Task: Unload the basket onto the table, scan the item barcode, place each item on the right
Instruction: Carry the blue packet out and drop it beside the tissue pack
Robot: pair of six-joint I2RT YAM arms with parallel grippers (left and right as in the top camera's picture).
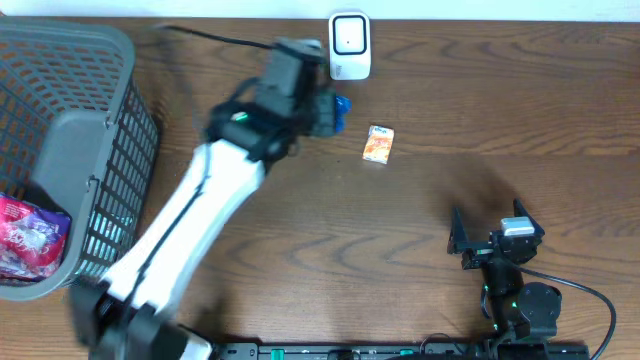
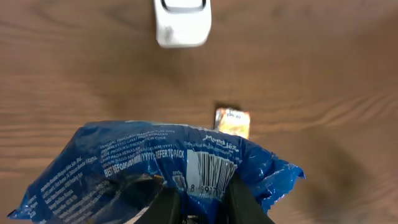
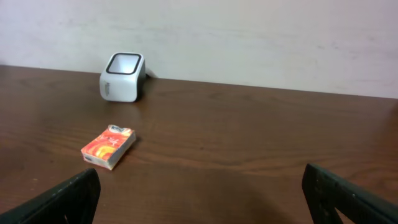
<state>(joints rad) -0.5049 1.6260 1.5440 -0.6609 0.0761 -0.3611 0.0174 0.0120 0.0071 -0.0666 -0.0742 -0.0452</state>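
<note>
The left arm (image 1: 190, 220) reaches diagonally from the near left edge of the dark brown wooden bench (image 1: 520, 110) toward the far middle, so that the left hand (image 2: 202, 210) points at the far side. That hand is pinched nearly closed on one edge of a crinkled blue plastic snack packet (image 2: 137, 165). The packet's printed barcode (image 2: 211, 167) sits just beyond the fingers, facing the wrist camera. The packet is held just near-left of the white boxy barcode scanner (image 1: 350, 45), apart from it. A small orange carton (image 1: 379, 143) lies flat just right of the packet. The right arm (image 1: 520, 300) is folded at the near right, its right hand (image 3: 199, 202) spread wide and holding nothing.
</note>
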